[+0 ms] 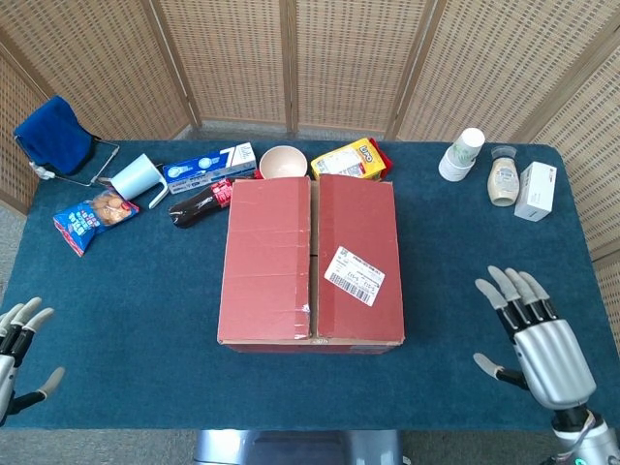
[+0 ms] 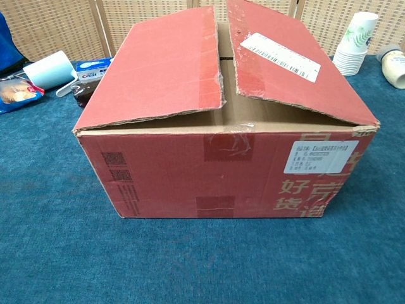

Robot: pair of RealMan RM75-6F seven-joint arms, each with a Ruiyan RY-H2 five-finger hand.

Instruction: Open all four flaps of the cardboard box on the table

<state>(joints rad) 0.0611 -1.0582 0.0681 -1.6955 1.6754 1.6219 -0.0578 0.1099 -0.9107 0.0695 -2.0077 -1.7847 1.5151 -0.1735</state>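
A red cardboard box [image 1: 310, 262] [image 2: 221, 164] stands in the middle of the blue table. Its two long top flaps lie folded down, meeting along a narrow gap in the middle; the right flap [image 2: 291, 60] carries a white label. In the chest view both flaps sit slightly raised at the front edge. My left hand [image 1: 17, 356] hovers at the near left corner, fingers spread, holding nothing. My right hand [image 1: 538, 339] is at the near right, fingers spread and empty, well clear of the box. Neither hand shows in the chest view.
Behind the box lie a cream bowl [image 1: 283, 162], a yellow snack pack [image 1: 349, 158], a dark bottle [image 1: 199, 203], a blue-white carton [image 1: 208, 165], a white mug [image 1: 136, 178] and a blue snack bag [image 1: 92, 218]. Paper cups [image 1: 463, 153], a jar [image 1: 502, 179] and a white box [image 1: 536, 191] stand back right.
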